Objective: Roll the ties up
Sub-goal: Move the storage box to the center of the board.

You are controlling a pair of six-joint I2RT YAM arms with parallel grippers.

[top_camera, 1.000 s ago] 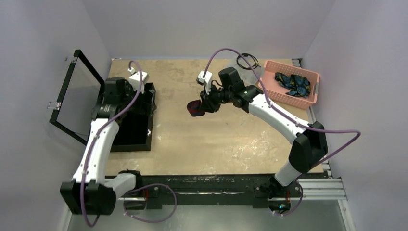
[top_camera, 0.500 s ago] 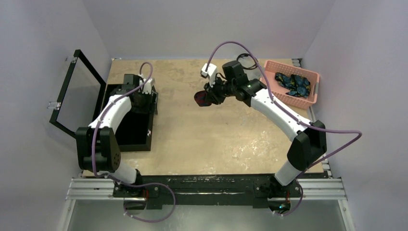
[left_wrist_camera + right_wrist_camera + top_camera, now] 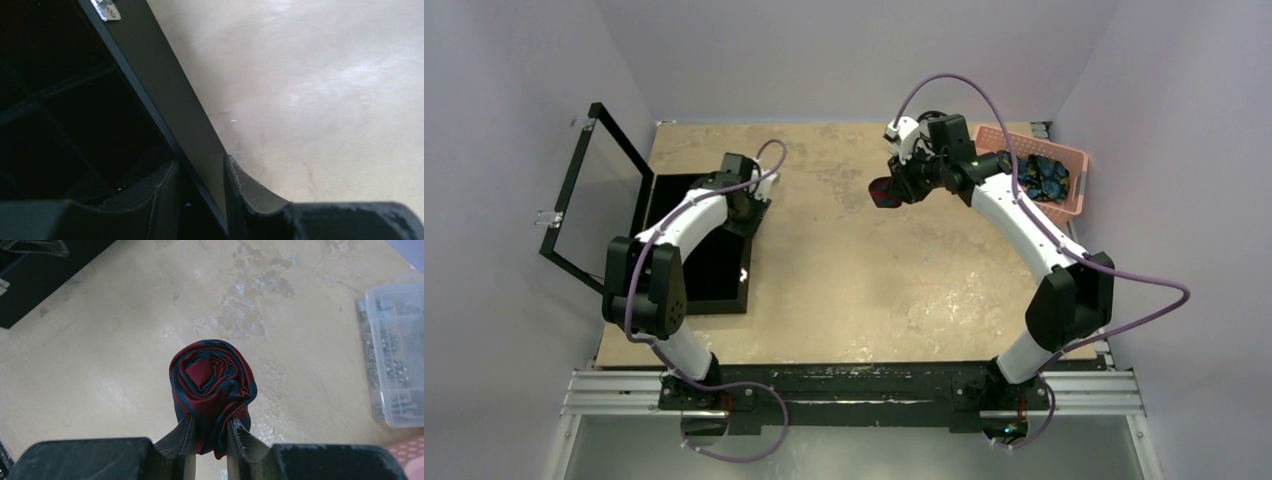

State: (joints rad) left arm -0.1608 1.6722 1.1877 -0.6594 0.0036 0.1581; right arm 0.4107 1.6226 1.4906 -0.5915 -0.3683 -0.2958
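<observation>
My right gripper [image 3: 896, 187] is shut on a rolled maroon tie with navy stripes [image 3: 882, 192] and holds it above the table, left of the pink basket [image 3: 1074, 158]. In the right wrist view the roll [image 3: 210, 372] sticks out beyond the gripper [image 3: 210, 419], pinched at its lower end. Dark blue and teal ties [image 3: 1039, 175] lie bunched in the basket. My left gripper [image 3: 749, 203] is at the right wall of the black box [image 3: 694, 250]. In the left wrist view its fingers [image 3: 201, 160] straddle that wall [image 3: 165, 95], one inside and one outside, partly open around it.
The box's lid [image 3: 594, 190] stands open to the left. A clear plastic parts case [image 3: 395, 355] lies on the table to the right in the right wrist view. Purple cables loop over both arms. White walls close in the table on three sides.
My right gripper has carried the rolled tie to the right and back, toward the basket. My left arm has come down at the box's right wall.
</observation>
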